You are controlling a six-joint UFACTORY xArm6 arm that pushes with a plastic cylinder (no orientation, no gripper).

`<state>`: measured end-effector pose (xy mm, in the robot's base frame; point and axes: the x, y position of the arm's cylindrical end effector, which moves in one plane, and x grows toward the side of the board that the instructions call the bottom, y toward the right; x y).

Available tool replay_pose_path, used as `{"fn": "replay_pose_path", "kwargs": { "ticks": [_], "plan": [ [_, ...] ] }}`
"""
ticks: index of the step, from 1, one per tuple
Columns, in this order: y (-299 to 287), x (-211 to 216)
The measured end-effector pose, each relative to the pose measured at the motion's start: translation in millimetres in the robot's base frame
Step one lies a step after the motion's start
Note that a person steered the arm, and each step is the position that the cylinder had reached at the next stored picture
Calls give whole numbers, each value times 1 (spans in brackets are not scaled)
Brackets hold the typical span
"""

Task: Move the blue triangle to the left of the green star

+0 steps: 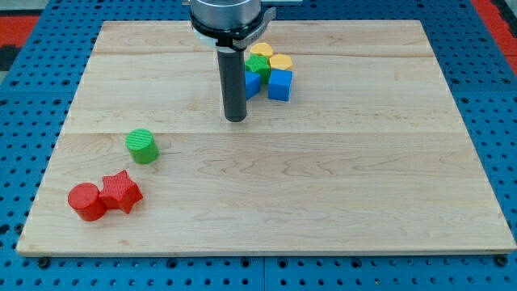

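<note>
**Near the top cluster, approach step**

Beside the cluster at the board's (pixel 97 202) top, my tip (pixel 235 120) rests bare, grasping nothing, just left of the blue triangle (pixel 252 83). The green star (pixel 258 68) touches it behind. Judging by this, pushing has barely begun; next I must work around the triangle and nudge it leftward.

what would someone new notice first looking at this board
First the dark rod coming down from the view's top centre, my tip resting on the wooden board just left of a tight cluster: blue triangle, green star, blue cube and two yellow blocks. Next, far off at the bottom left, a green cylinder above a red cylinder touching a red star.
</note>
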<state>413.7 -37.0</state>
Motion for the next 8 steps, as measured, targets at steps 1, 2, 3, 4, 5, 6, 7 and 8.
{"fn": "replay_pose_path", "kwargs": {
  "ticks": [1, 2, 3, 4, 5, 6, 7, 8],
  "plan": [
    [0, 0],
    [-10, 0],
    [-34, 0],
    [-63, 0],
    [-73, 0],
    [-73, -2],
    [-48, 1],
    [3, 5]
  ]
}}
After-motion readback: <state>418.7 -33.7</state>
